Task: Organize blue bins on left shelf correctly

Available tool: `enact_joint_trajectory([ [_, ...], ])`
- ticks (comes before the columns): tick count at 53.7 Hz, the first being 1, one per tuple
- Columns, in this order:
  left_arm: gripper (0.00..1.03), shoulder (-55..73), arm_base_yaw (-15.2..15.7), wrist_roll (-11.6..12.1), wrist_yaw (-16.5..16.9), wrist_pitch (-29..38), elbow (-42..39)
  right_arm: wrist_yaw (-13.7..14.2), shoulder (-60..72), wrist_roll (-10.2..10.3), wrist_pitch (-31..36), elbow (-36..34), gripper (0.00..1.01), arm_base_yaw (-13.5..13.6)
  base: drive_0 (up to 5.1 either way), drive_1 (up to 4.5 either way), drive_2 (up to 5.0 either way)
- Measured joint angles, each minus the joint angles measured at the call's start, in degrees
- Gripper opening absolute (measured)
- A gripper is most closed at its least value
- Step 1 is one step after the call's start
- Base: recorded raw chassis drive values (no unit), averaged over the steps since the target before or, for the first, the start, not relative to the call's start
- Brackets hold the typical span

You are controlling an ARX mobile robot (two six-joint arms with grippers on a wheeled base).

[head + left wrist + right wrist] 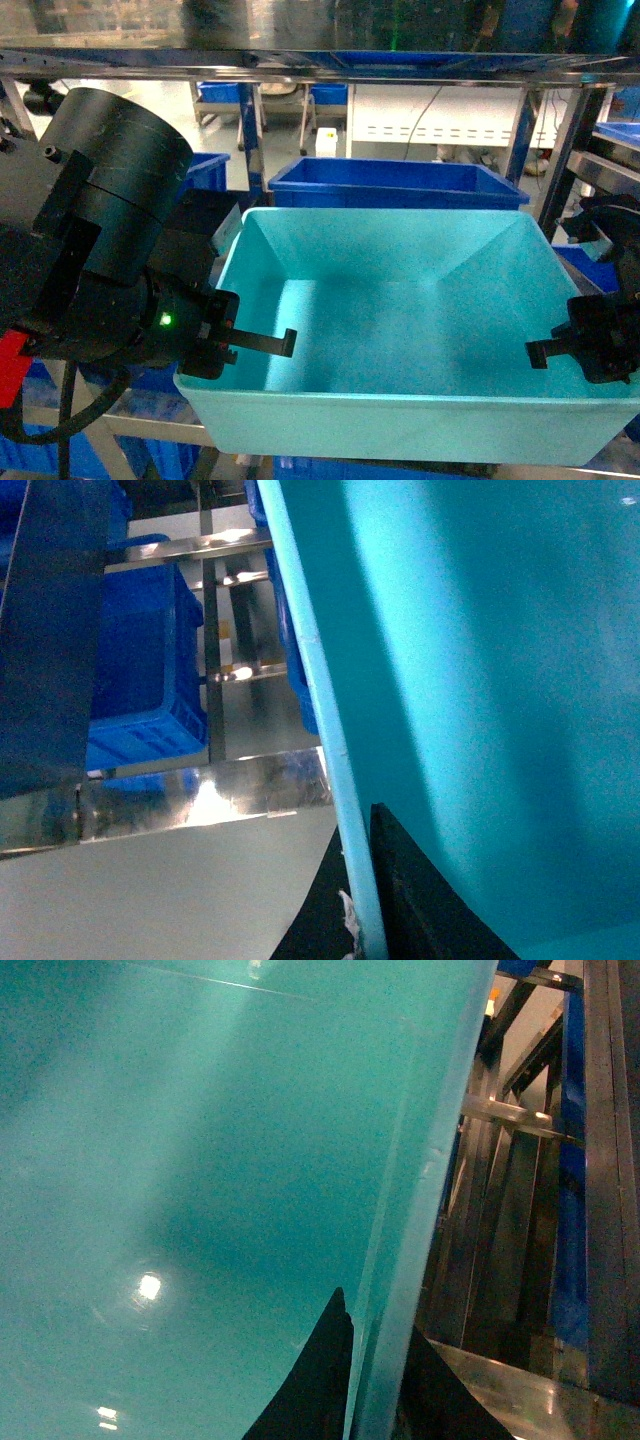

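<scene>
Both grippers pinch the light turquoise-blue rectangular plastic tub (400,330) by its thin flat rim. On the left wall, the left gripper (232,345) has one black finger (262,342) reaching inside the tub, and its wrist view shows a dark pad on each side of the rim, closed against it. At the right wall, the right gripper (572,350) straddles the rim the same way, one finger (318,1385) inside and one outside, touching the plastic. The tub sits level in front of the shiny stainless-steel rack (300,62), its near edge over a steel rail; whether it rests there or hangs is hard to tell. Behind it stands a royal-blue plastic crate (395,185), with more blue crates (140,670) on the rack to the left.
</scene>
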Motion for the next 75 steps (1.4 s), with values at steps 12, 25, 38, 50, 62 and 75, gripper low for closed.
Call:
enact_joint_trajectory([
  [12,0.02,0.0,0.0,0.0,0.1,0.2,0.1,0.0,0.0,-0.1,0.2,0.0,0.07,0.0,0.0,0.00,0.0],
  [25,0.02,3.2,-0.4,-0.1,0.9,-2.2,3.3,-0.4,4.3,-1.0,2.0,1.3,0.07,-1.2,0.0,0.00,0.0],
  [38,0.02,13.2,-0.4,-0.2,4.1,-4.8,10.3,-0.7,13.5,-2.3,0.9,6.4,0.07,-2.6,0.0,0.00,0.0],
  [50,0.02,21.4,1.4,-0.8,6.5,-9.0,20.0,-0.3,20.0,-5.5,-0.3,15.5,0.07,-2.6,0.0,0.00,0.0],
  [62,0.02,24.4,1.3,0.1,7.2,-14.6,25.0,1.0,21.2,-6.1,-3.7,16.9,0.07,-2.6,0.0,0.00,0.0],
  [75,0.02,25.5,0.7,2.5,7.6,-17.8,27.6,2.8,21.1,-5.3,-10.1,17.9,0.07,-2.6,0.0,0.00,0.0],
])
